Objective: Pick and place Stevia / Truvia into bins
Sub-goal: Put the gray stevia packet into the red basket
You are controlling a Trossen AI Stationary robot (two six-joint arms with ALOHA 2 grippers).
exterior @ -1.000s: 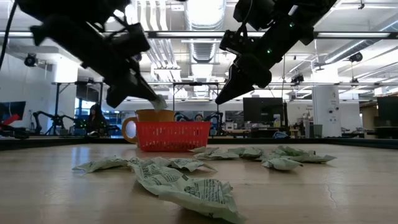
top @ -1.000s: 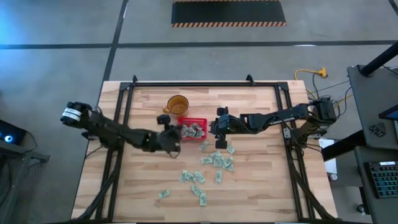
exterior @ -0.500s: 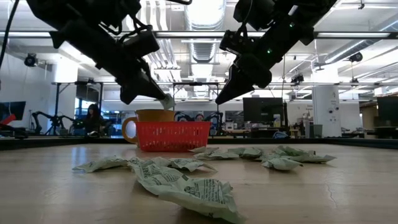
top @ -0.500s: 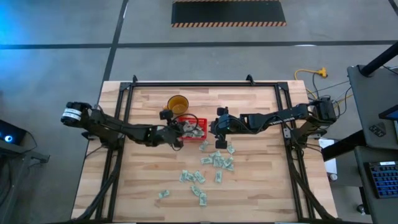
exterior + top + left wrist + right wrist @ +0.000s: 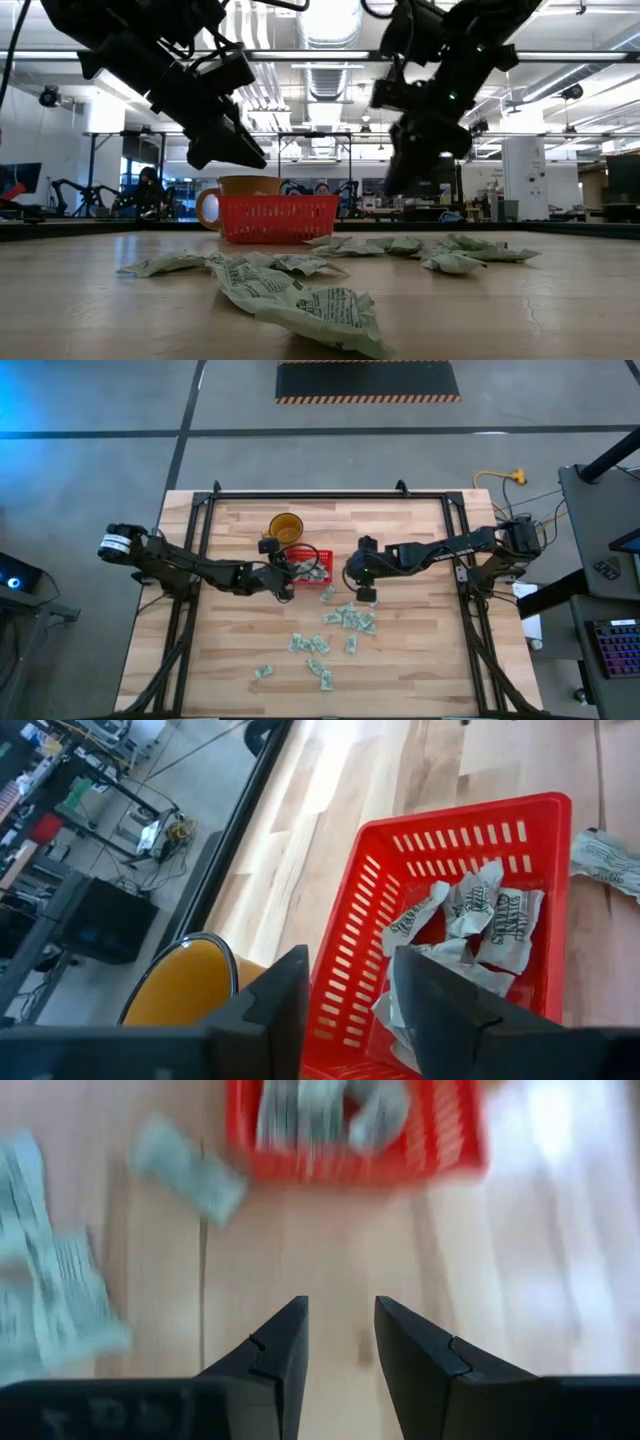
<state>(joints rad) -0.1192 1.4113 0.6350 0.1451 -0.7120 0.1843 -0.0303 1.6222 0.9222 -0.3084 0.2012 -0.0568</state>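
The red basket (image 5: pixel 322 555) stands mid-table with several green-and-white sachets (image 5: pixel 480 920) lying in it. More sachets (image 5: pixel 345 620) lie flat and scattered on the wood nearer the front edge. My left gripper (image 5: pixel 287 573) hovers open over the basket's left wall (image 5: pixel 370 900), and nothing is between its fingers (image 5: pixel 285 1010). My right gripper (image 5: pixel 363 590) stands open just right of the basket, pointing steeply down at bare wood. In the right wrist view the basket (image 5: pixel 350 1170) and one loose sachet (image 5: pixel 185 1165) lie beyond its fingers (image 5: pixel 285 1340).
An amber-yellow cup (image 5: pixel 286 527) stands just behind the basket on its left side. A black frame rail (image 5: pixel 300 495) runs along the table's far edge and down both sides. Bare wood lies at the table's left and far right.
My left gripper has opened over the basket and let go of the sachet it held at its fingertips; the sachet no longer hangs there. My right gripper has tipped steeply downward and sunk a little toward the table beside the basket.
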